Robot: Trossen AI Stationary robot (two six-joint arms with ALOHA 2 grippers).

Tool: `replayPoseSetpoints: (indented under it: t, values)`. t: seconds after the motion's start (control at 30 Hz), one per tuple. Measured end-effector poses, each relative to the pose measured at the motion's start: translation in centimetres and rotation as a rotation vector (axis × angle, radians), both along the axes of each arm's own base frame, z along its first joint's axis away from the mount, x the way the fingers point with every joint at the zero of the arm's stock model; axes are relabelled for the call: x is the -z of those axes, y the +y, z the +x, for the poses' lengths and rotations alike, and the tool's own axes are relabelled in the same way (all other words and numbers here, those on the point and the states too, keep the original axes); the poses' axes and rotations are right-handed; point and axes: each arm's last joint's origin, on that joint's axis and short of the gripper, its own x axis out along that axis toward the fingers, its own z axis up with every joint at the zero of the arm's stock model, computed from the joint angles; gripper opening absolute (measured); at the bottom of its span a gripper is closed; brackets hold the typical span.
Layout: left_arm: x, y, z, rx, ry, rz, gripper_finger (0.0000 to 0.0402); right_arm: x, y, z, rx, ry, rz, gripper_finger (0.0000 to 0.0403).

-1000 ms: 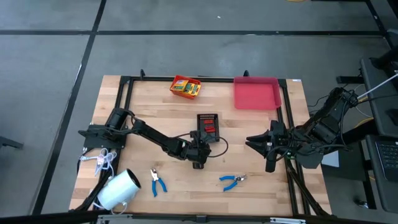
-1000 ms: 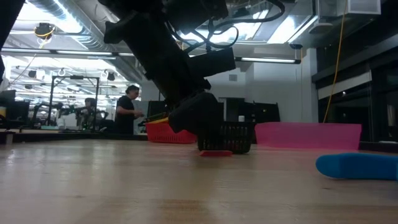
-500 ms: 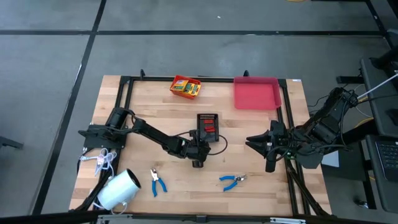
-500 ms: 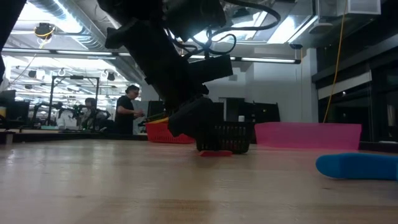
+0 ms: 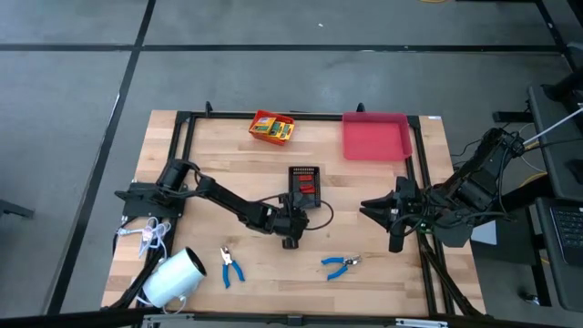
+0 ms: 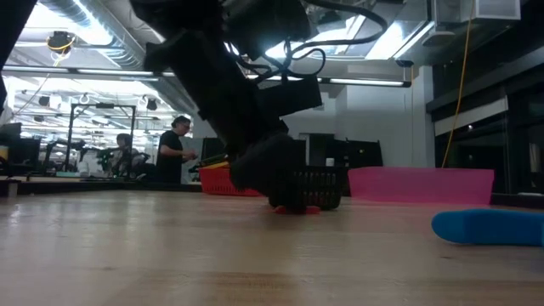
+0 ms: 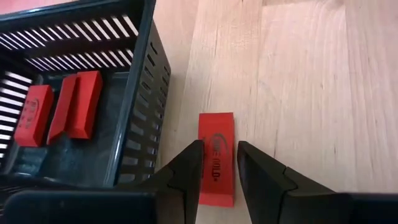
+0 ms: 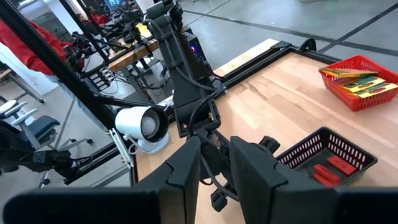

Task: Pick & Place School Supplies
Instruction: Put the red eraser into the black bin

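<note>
A flat red piece [image 7: 216, 158] lies on the bare wooden surface [image 5: 228, 164] just beside the near wall of a small black slotted basket [image 5: 305, 185], outside it. The left hand [image 7: 217, 171] is down over this piece, its two dark fingers [image 7: 189, 168] set one on each long side with only a narrow gap; whether they actually press the piece I cannot tell. Inside the basket lie more flat red pieces [image 7: 62, 112], side by side on its floor. In the level view across the surface, the same red piece shows as a thin strip [image 6: 297, 209] under the left arm's tip, in front of the basket.

Farther out, a red basket [image 5: 272, 128] holding the yellow-and-green printed boxes [image 8: 357, 79] stands near the far edge of the surface, and a flat pink tray [image 5: 374, 136] sits to its right. Two blue-handled pliers lie near the front edge, one [image 5: 230, 266] toward the left and one [image 5: 339, 265] toward the right, well apart. A big white lamp [image 5: 173, 276] and a white cord bundle [image 5: 153, 235] are at the front left corner.

The right hand [image 5: 375, 209] waits at the surface's right edge, its fingers [image 8: 186, 165] narrowly apart and holding nothing. A person [image 6: 174, 150] stands in the room beyond.
</note>
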Motion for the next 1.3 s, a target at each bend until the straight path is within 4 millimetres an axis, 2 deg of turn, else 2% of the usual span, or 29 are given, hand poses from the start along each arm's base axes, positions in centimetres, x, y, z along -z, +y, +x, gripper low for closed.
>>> replayPoseSetpoints:
  t: [0.7, 1.3]
  values:
    - [-1.3, 0.3, 0.6, -0.005, -0.036, 0.05, 0.0098, 0.1, 0.0, 0.0, -0.003, 0.01, 0.001, 0.0091]
    - [-0.8, 0.4, 0.4, -0.027, 0.0, 0.04, 0.0098, 0.1, 0.0, 0.0, -0.006, 0.011, 0.003, 0.0091]
